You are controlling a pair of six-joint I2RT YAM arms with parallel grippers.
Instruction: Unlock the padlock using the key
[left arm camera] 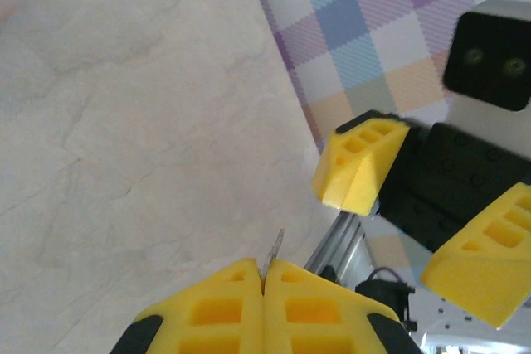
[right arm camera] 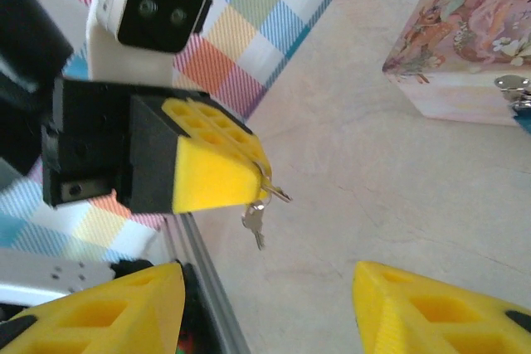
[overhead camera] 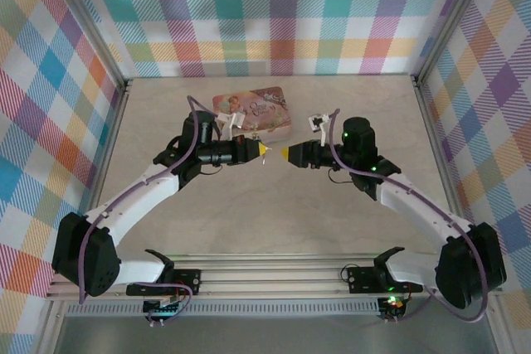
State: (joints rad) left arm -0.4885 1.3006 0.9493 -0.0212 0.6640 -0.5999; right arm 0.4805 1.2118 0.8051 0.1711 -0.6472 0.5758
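Pressed together at the bottom of the left wrist view, left pincer [left arm camera: 264, 278] pinched the key [left arm camera: 276, 248], tip poking out; right pincer [right arm camera: 267, 288] stood spread, empty. Key was secured; insertion and turning seemingly remained. Right wrist view added a spare key [right arm camera: 255, 225] dangling, and upper right, tin [right arm camera: 465, 39] with its probable padlock [right arm camera: 514, 93].

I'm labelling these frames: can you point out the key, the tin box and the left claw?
key [right arm camera: 275, 194]: right wrist view, metal poking past the yellow tip.
tin box [right arm camera: 465, 31]: right wrist view, on its pictured lid.
left claw [left arm camera: 264, 275]: left wrist view, where its shut tips meet.
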